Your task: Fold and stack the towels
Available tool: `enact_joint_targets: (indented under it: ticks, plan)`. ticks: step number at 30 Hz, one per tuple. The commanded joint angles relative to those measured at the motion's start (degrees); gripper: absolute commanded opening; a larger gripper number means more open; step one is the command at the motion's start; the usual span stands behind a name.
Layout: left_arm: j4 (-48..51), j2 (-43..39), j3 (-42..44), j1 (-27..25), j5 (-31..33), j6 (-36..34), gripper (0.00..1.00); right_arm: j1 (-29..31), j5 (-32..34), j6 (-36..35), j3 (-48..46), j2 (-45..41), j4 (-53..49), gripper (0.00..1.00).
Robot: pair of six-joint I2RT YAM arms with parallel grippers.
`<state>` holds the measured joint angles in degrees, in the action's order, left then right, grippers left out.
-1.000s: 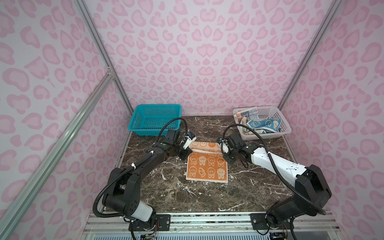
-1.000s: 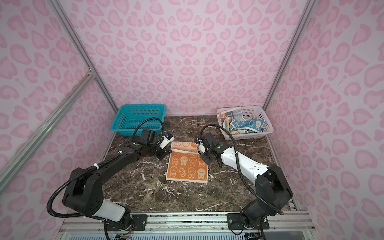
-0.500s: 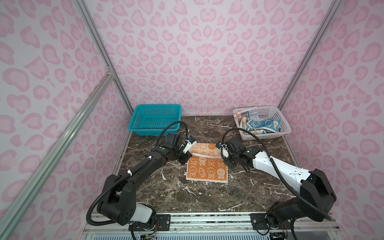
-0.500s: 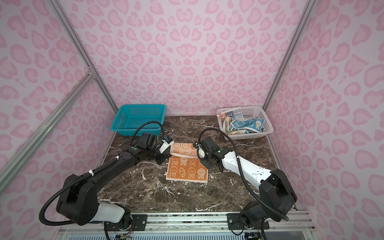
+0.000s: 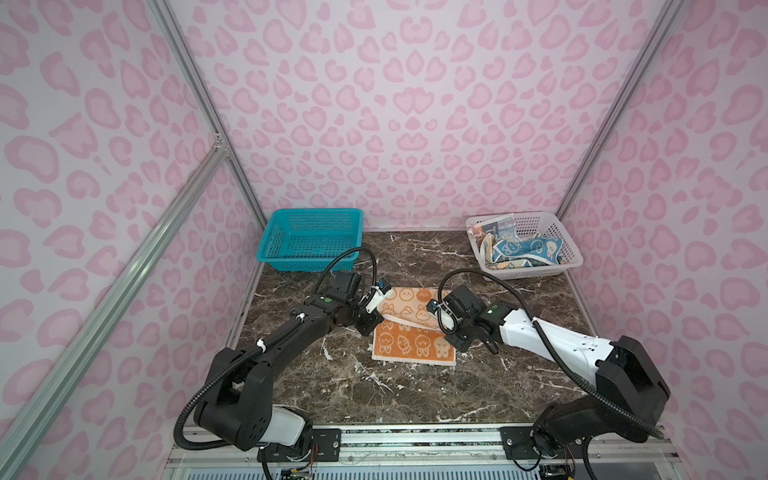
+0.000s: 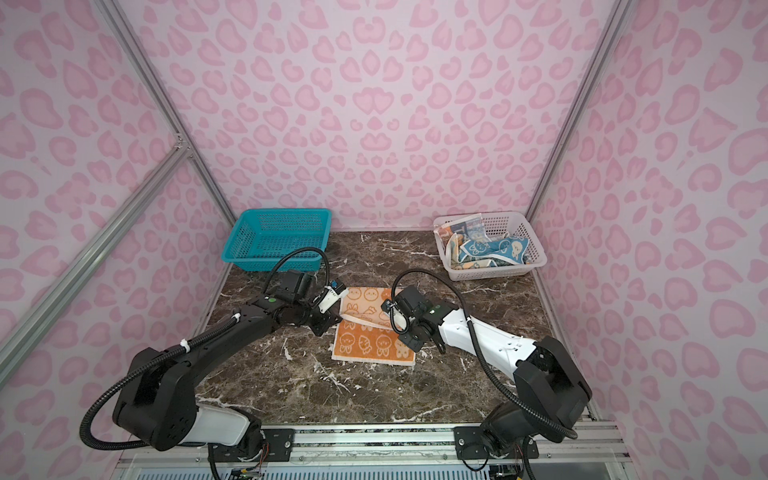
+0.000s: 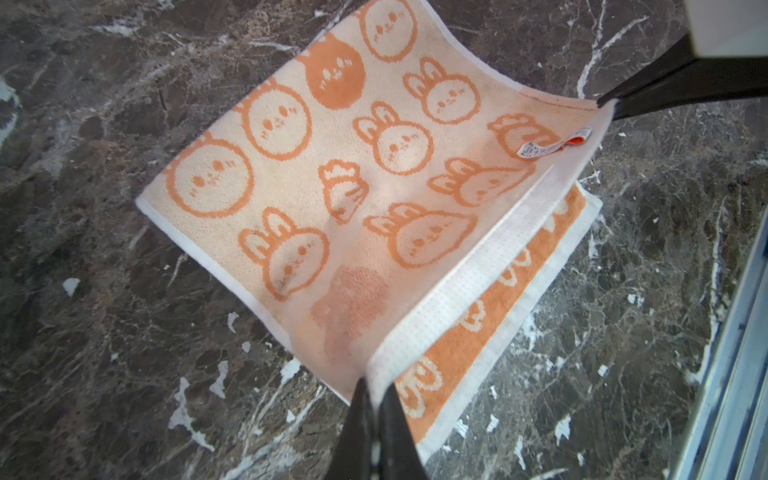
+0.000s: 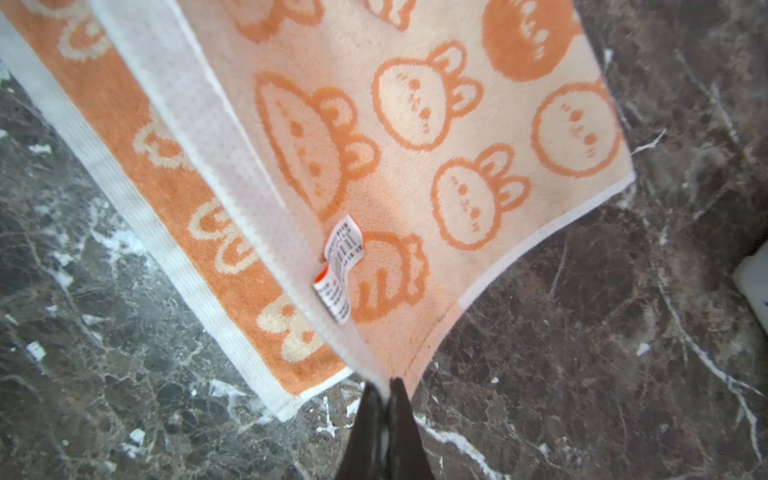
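Towel (image 7: 332, 174) orange-cream, bunny-carrot print, half folded, one edge lifted

Apparently left gripper (image 5: 379, 321) and right gripper (image 5: 445, 331) pinch the orange towel (image 5: 409, 347).

Marble table (image 5: 332, 386): orange towel (image 5: 411, 347), teal basket (image 5: 307, 249), white basket (image 5: 528, 272)

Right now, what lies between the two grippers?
The raised white hem of the orange towel runs from the left gripper to the right gripper; the left wrist view shows it.
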<state>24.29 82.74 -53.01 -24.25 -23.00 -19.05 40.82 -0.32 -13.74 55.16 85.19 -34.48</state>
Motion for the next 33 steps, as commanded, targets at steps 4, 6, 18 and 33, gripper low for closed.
enact_joint_targets:
  ticks: [4, 6, 18, 33]
  plan:
    - [5.10, 2.13, 0.81, -0.84, -2.43, -0.20, 0.03, 1.35, -3.91, -2.34, -1.08, 2.33, -4.37, 0.00]
    - [6.33, 2.96, 0.67, -1.15, -2.45, -0.53, 0.03, 1.62, -4.83, -2.94, -1.09, 3.29, -4.92, 0.00]
    - [9.14, 6.82, 0.19, -1.83, -3.50, -0.68, 0.03, 2.91, -7.89, -4.03, -1.16, 6.73, -5.34, 0.01]
    - [14.44, 8.06, -1.11, -2.48, -6.26, -0.90, 0.23, 3.01, -10.26, -6.39, -2.74, 4.36, -7.00, 0.29]
